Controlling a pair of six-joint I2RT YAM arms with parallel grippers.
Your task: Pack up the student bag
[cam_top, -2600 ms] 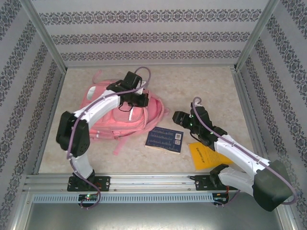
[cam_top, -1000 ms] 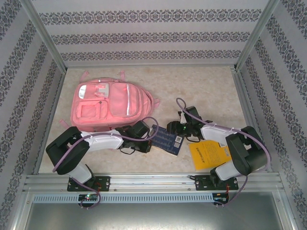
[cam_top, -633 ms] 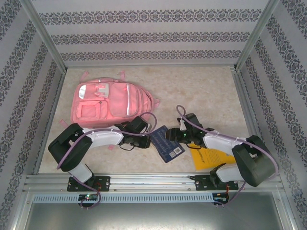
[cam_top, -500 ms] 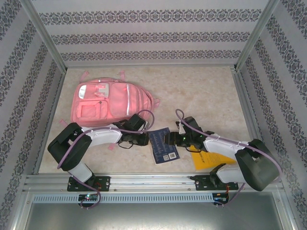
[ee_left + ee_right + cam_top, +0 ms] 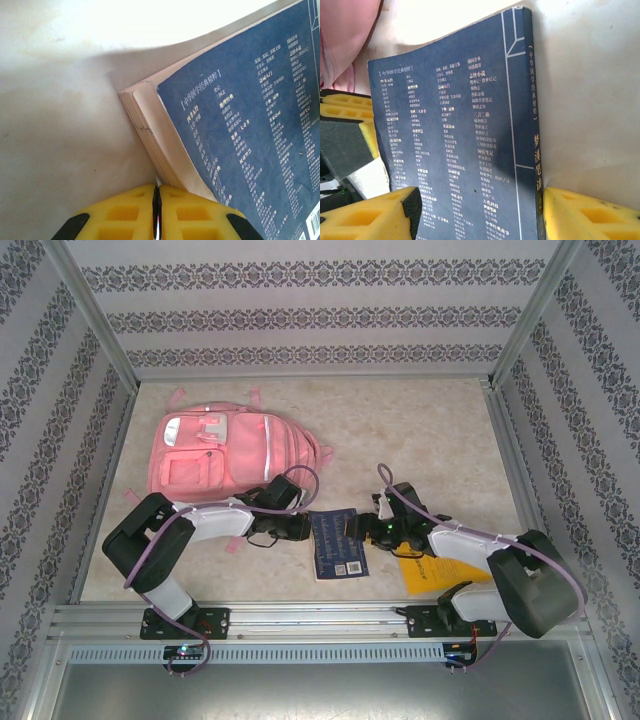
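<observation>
The student bag (image 5: 215, 450) is a large pink backpack lying flat at the back left, front pockets up; its pink fabric (image 5: 345, 35) shows at the top left of the right wrist view. A dark blue book (image 5: 333, 540) lies between my two grippers, back cover up (image 5: 460, 140). My right gripper (image 5: 362, 527) is open at the book's spine side, one finger by the spine and the other over the cover. My left gripper (image 5: 303, 528) is shut, its yellow tips (image 5: 156, 195) touching the book's page edge (image 5: 150, 145).
A yellow booklet (image 5: 435, 570) lies partly under the right arm near the front right. Metal frame posts and patterned walls enclose the table on three sides. A rail (image 5: 320, 615) runs along the near edge.
The blue book has turned from lying crosswise to lengthwise between the grippers. The left gripper has come off the bag and down to the book; the bag lies flat.
</observation>
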